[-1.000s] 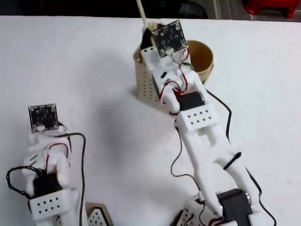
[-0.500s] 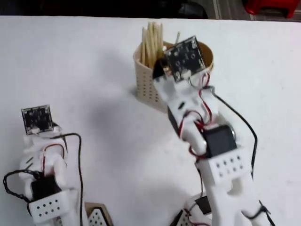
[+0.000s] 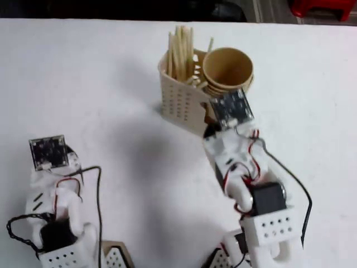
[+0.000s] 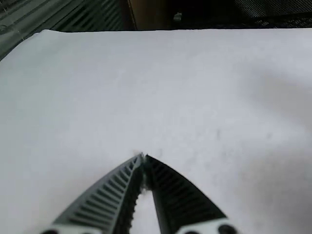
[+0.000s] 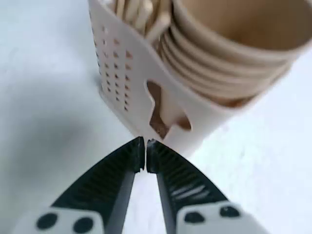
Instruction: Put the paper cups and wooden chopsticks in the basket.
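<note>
Cream perforated basket (image 3: 178,106), holding stacked tan paper cups (image 3: 227,67) and wooden chopsticks (image 3: 179,47), stands near the far edge of the white desk (image 3: 100,72); right jaws together just beside it, left jaws together, well apart.

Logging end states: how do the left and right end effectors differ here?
The right end effector faces the basket wall, close to it; the left end effector faces bare table. The right one sits mid-table, the left one well off to the side of the basket. Both are shut and empty.
</note>
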`<move>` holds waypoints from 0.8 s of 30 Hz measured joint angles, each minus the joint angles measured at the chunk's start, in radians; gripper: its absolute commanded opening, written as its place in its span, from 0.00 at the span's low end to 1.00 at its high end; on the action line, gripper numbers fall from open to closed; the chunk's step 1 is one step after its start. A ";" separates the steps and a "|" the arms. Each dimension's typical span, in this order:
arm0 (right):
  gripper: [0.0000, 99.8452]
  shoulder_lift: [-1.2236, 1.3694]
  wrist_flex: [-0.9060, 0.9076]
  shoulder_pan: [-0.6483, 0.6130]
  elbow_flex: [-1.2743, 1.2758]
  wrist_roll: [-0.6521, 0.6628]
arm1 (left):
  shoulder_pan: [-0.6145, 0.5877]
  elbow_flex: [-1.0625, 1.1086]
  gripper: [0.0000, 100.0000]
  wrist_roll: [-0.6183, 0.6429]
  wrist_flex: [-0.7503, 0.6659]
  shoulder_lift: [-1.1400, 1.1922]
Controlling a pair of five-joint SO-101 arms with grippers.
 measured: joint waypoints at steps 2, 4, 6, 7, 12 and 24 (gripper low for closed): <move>0.02 -0.077 0.000 0.011 0.078 0.000 | 0.026 0.000 0.03 0.000 0.000 0.000; 0.02 -0.157 0.000 0.021 0.152 0.000 | 0.052 0.012 0.03 0.000 0.000 0.000; 0.02 -0.236 0.000 0.032 0.226 0.000 | 0.084 0.021 0.03 0.000 0.000 0.000; 0.02 -0.276 0.000 0.040 0.262 0.000 | 0.103 0.023 0.03 0.000 0.000 0.000; 0.02 -0.486 0.000 0.078 0.443 0.000 | 0.218 0.049 0.03 0.000 0.000 0.000; 0.02 -0.654 0.000 0.127 0.717 0.000 | 0.416 0.130 0.03 0.000 0.000 -0.002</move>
